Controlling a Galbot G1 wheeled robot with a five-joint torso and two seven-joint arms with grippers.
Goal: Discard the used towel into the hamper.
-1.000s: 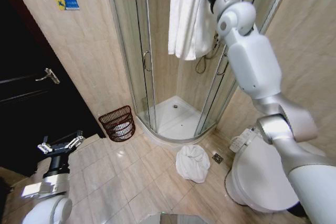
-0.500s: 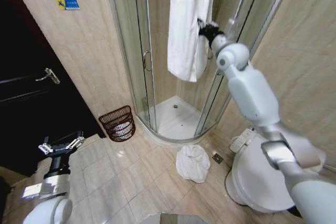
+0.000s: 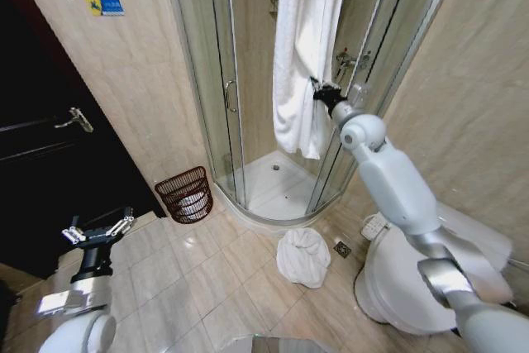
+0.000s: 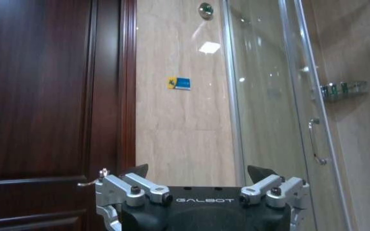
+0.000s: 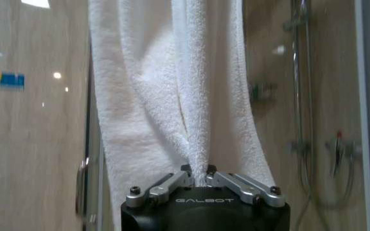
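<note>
Now we see the white towel (image 3: 302, 47) hanging long in front of the shower glass, a fold of it pinched between the closed fingers of our right gripper (image 5: 197, 169), which we hold raised beside the shower door (image 3: 213, 80). Well below those fingers, the hamper (image 3: 185, 194) stands on the tiled floor against the wall. Our left gripper (image 4: 198, 174) waits low by the dark door (image 4: 40, 115), fingers spread and empty. Another white towel heap (image 3: 303, 256) lies near the toilet (image 3: 413, 274).
</note>
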